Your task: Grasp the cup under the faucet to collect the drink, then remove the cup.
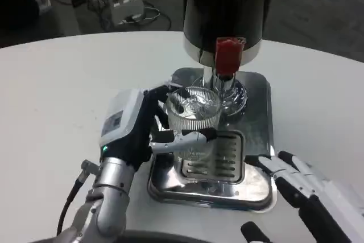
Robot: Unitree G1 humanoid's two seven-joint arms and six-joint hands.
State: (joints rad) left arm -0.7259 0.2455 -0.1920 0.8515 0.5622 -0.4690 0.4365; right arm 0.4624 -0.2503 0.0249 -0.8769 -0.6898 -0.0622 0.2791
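At the far middle of the round white table (pixel 51 83) stands a tall black cylindrical drink dispenser (pixel 227 4), and below it sits a square shiny steel drip tray (pixel 259 140) with a slotted grate. Near the right edge, the right hand (pixel 296 180) hovers sideways beside the tray with its fingers spread, holding nothing. On the left, the left hand (pixel 136 126) wraps its fingers round the ribbed clear glass cup (pixel 193 119), thumb across the near side. That cup stands over the grate, just near and left of the red tap lever (pixel 229 55) and chrome spout (pixel 226 83). To my eye the rim should sit squarely under the spout, kept upright and steady, before the lever is pressed. No brand, label or writing can be read.
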